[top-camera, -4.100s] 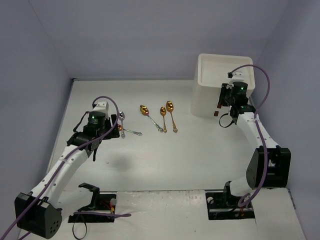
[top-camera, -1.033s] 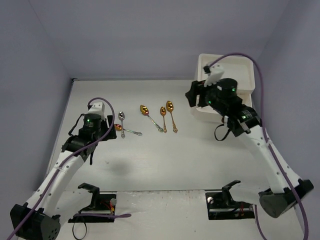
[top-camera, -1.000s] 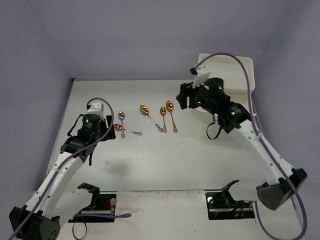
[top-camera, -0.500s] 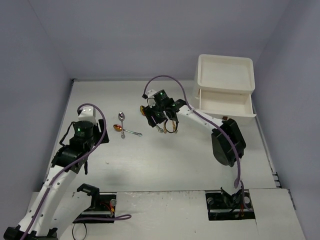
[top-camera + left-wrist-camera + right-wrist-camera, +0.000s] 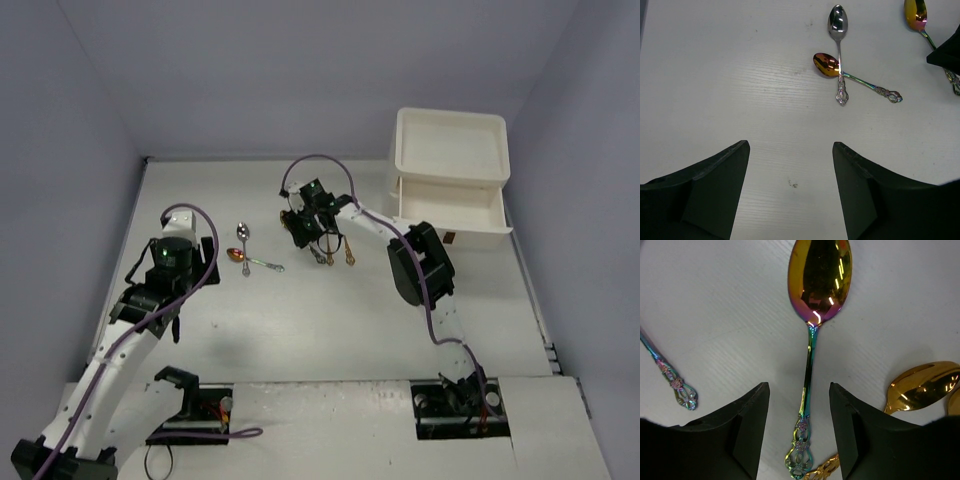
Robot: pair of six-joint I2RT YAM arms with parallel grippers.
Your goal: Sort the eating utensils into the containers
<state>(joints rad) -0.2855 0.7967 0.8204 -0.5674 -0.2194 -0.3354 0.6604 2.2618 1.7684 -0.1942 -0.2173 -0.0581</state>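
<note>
Several spoons lie mid-table. My right gripper (image 5: 308, 226) (image 5: 798, 389) is down over an iridescent-handled spoon (image 5: 819, 282). Its fingers stand open on either side of the thin handle (image 5: 807, 385), not touching it. A gold spoon bowl (image 5: 922, 385) shows to its right. Further left, a silver spoon (image 5: 838, 30) (image 5: 242, 233) lies crossed over a gold-bowled spoon (image 5: 826, 65). My left gripper (image 5: 790, 147) (image 5: 188, 248) hangs open over bare table, short of that pair. The cream cabinet (image 5: 450, 190) stands at the back right with a drawer (image 5: 445, 212) pulled out.
Two gold spoon handles (image 5: 350, 256) stick out below the right wrist. Another handle's end (image 5: 679, 387) lies left of the right fingers. Purple walls close in the table at the left and back. The arm bases sit at the near edge.
My right arm has swung from the cabinet across to the spoons and come down over the iridescent one, its jaws narrowing. The left arm has barely shifted.
</note>
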